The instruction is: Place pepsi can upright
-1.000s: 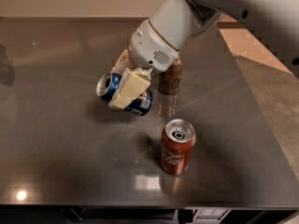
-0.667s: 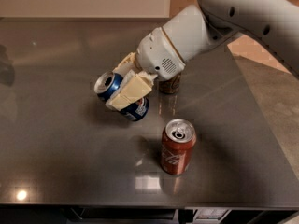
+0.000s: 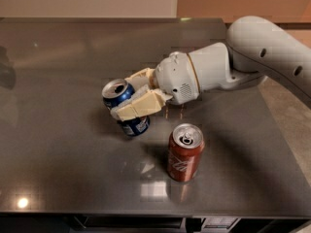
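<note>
The pepsi can (image 3: pixel 122 106) is blue with a silver top. It is tilted, its top toward the upper left, and its lower end is near or on the dark table (image 3: pixel 58 144). My gripper (image 3: pixel 131 98) reaches in from the right on a white arm. Its cream fingers (image 3: pixel 138 108) are shut around the can's middle. The brown-gold can is hidden behind my wrist.
A red cola can (image 3: pixel 184 152) stands upright just right of and in front of the pepsi can. The table's front edge (image 3: pixel 146 213) runs along the bottom. The right edge meets a tan floor (image 3: pixel 291 130).
The arm has swung lower and flatter. The pepsi can in my grip has turned from lying on its side toward upright, top now up and left. The red can has not moved.
</note>
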`<state>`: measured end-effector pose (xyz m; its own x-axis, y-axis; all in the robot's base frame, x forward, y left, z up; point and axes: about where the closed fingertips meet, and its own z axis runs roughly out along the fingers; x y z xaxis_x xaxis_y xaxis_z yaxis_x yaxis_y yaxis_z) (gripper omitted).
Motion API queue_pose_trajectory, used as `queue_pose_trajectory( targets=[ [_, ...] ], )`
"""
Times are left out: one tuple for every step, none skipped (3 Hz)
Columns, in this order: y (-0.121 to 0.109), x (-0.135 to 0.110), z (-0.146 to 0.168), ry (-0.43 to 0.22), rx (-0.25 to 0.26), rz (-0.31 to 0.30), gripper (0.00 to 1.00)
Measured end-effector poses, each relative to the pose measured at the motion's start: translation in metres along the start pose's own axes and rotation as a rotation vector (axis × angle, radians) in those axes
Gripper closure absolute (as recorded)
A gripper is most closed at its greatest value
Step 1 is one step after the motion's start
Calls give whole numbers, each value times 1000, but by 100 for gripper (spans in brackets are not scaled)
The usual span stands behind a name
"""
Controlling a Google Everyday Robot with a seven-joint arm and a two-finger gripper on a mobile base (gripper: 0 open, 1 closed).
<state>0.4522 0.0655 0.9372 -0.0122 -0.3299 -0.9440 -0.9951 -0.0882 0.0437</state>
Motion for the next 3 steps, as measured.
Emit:
queue_pose_trajectory(
  targets=[
    [-2,6,1,-99,-1,6,100],
    [-8,14,3,-161,-9,0,100],
    [-12,19,3,-202,-12,-6,100]
  ],
)
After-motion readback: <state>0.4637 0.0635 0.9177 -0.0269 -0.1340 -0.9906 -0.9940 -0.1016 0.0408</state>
